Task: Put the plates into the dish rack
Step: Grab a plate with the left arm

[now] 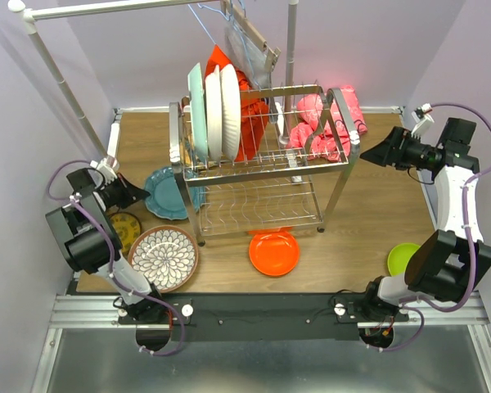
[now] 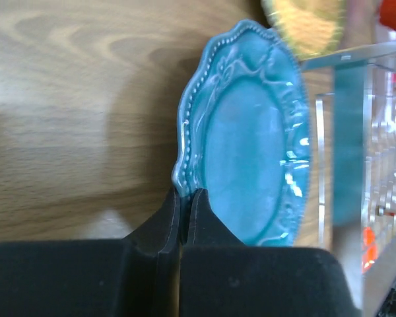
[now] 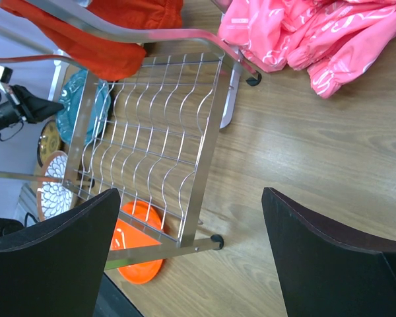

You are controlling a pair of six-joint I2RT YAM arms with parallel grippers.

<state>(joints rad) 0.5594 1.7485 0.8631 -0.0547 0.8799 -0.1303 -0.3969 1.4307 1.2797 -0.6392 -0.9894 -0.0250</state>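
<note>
In the left wrist view my left gripper is shut on the scalloped rim of the teal plate, which lies on the wooden table by the dish rack's left leg. From above, that gripper sits at the plate's left edge. The chrome dish rack holds a mint plate and two white plates upright in its upper shelf. My right gripper hangs open and empty to the right of the rack.
On the table lie an orange plate, a lime green plate, a brown floral plate and a small yellow plate. Pink cloth and red cloth sit behind the rack. A white clothes rail stands at the back left.
</note>
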